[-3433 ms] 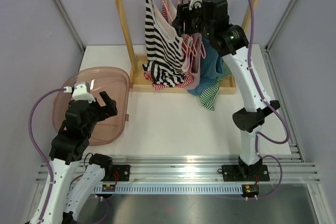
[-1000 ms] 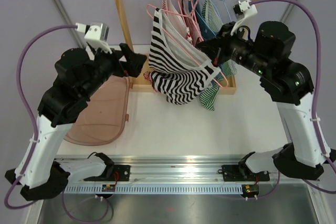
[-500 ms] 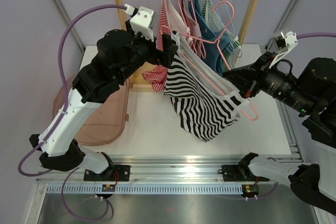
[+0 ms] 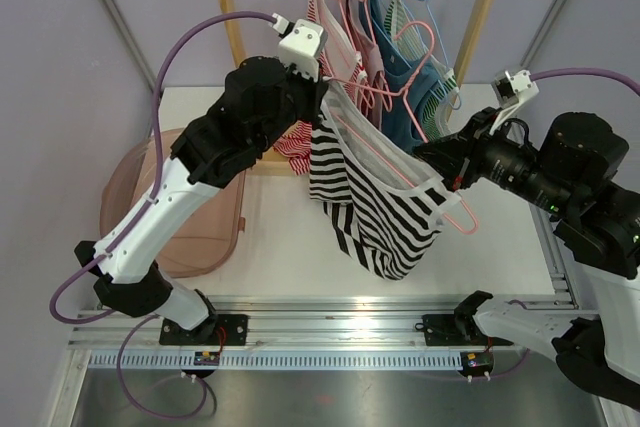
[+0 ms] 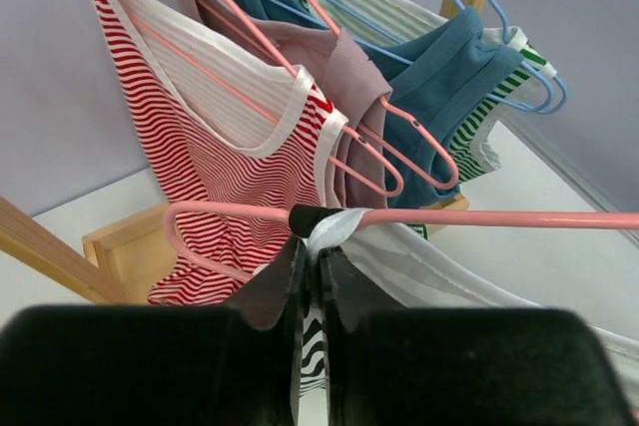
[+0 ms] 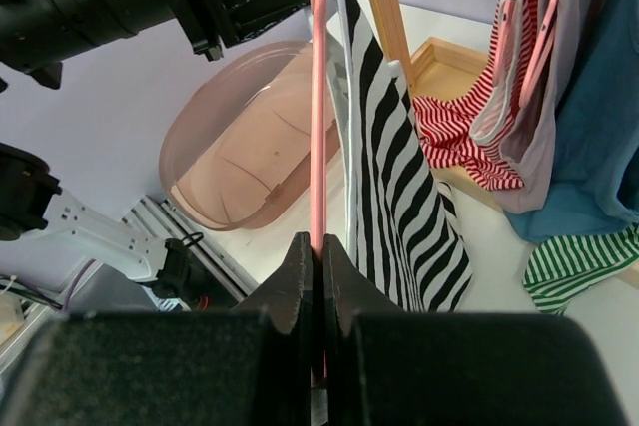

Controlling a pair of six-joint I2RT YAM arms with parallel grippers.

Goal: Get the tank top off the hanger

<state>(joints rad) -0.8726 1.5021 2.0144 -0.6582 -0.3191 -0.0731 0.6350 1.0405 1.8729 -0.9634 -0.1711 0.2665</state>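
Note:
A black-and-white striped tank top [image 4: 380,209] hangs in the air on a pink hanger [image 4: 462,219], in front of the rack. My right gripper [image 4: 432,159] is shut on the hanger's pink wire [image 6: 318,97], with the striped cloth [image 6: 399,177] draped just to the left of it. My left gripper [image 4: 322,99] is at the hanger's other end. In the left wrist view its fingers [image 5: 312,246] are shut on the top's white strap [image 5: 337,226], right below the pink bar [image 5: 499,217].
A wooden rack [image 4: 232,17] at the back carries a red-striped top [image 4: 330,22], a mauve one [image 5: 349,77], a blue one [image 4: 400,107] and a green-striped one on hangers. A translucent pink bin [image 4: 190,222] lies on the table at left.
My left gripper came in from the left and closed on the tank top's strap. The right arm pulled the hanger off the rack and holds it out over the table.

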